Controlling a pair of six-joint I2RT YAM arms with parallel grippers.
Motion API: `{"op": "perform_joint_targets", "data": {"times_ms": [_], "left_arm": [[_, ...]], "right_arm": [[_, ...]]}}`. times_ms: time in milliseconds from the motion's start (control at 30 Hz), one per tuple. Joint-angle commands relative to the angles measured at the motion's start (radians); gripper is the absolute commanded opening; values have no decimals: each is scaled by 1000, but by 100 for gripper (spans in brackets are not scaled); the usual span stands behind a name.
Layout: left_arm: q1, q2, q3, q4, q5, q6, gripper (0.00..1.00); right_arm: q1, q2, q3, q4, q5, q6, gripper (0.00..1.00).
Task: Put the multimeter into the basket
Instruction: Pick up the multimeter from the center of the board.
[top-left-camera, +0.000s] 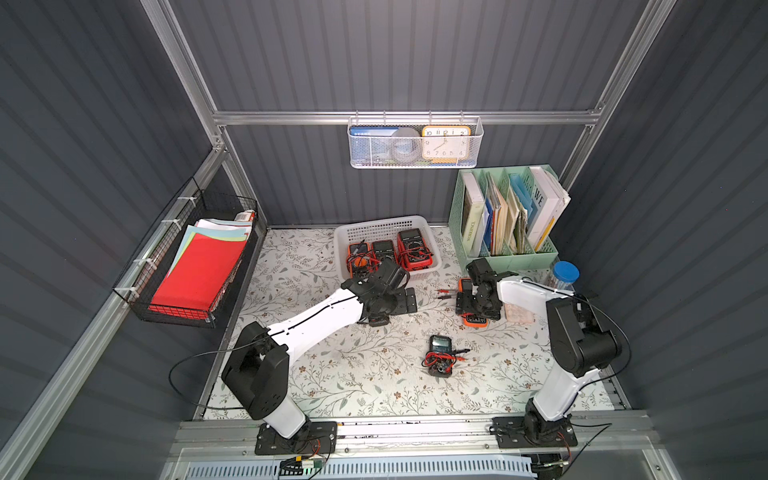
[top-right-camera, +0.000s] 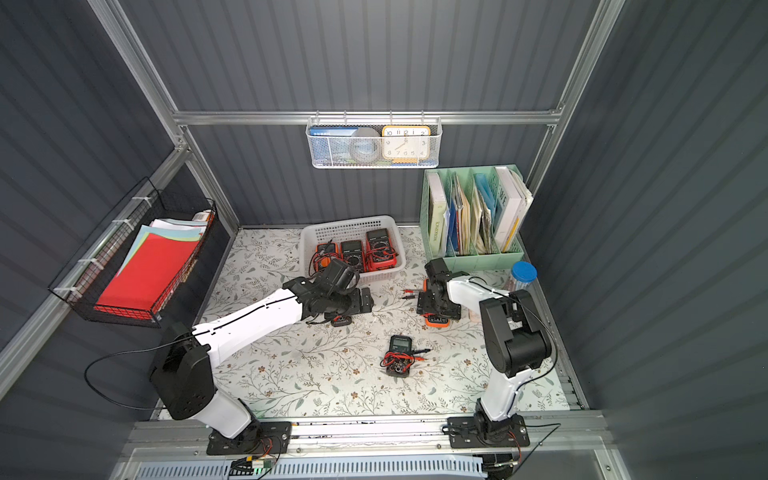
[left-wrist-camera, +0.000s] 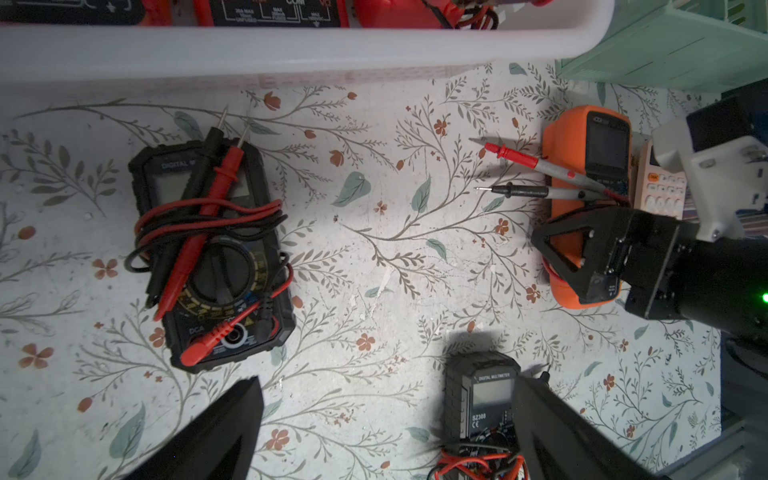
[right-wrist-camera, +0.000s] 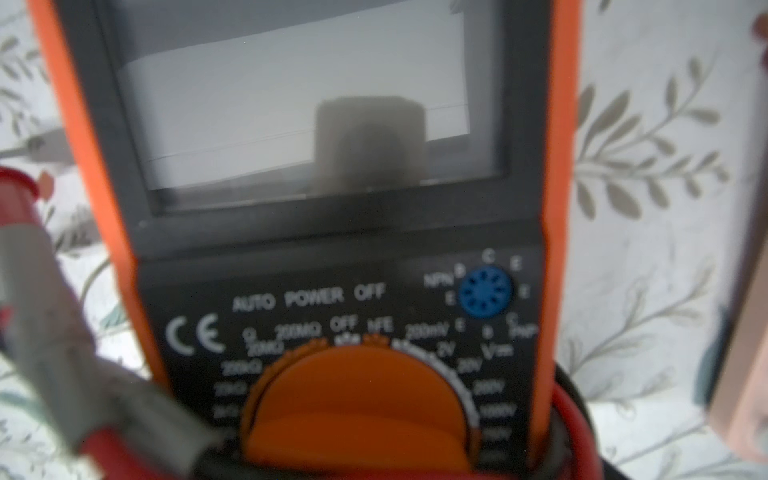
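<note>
The white basket (top-left-camera: 338, 249) (left-wrist-camera: 291, 45) at the back holds three multimeters. An orange multimeter (top-left-camera: 473, 320) (right-wrist-camera: 332, 249) lies flat on the table to the right. My right gripper (top-left-camera: 478, 305) is down over it with a jaw on each side. One of its fingers (left-wrist-camera: 569, 249) lies against the meter's edge, and no finger shows in the right wrist view. A black multimeter (top-left-camera: 439, 355) (left-wrist-camera: 482, 399) lies mid-table and another (left-wrist-camera: 208, 253) lies under my left arm. My left gripper (top-left-camera: 409, 301) (left-wrist-camera: 386, 380) hangs open and empty near the basket's front.
A green file organiser (top-left-camera: 505, 216) stands at the back right, with a blue-lidded jar (top-left-camera: 565, 274) and a pink calculator (top-left-camera: 517, 311) close to the right arm. Red and black probes (left-wrist-camera: 540, 174) stick out leftward from the orange meter. A black wire basket (top-left-camera: 195, 266) hangs on the left wall.
</note>
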Motion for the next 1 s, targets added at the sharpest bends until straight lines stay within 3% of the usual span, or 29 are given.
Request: {"op": "perform_joint_targets", "data": {"times_ms": [0, 467, 967], "left_arm": [[-4, -35, -11, -20, -24, -20, 99], [67, -79, 6, -101, -67, -35, 99], [199, -177, -24, -116, -53, -31, 99]], "right_arm": [[4, -73, -29, -31, -50, 31, 69], [37, -313, -48, -120, -69, 35, 64], [225, -368, 145, -212, -21, 46, 63]]}}
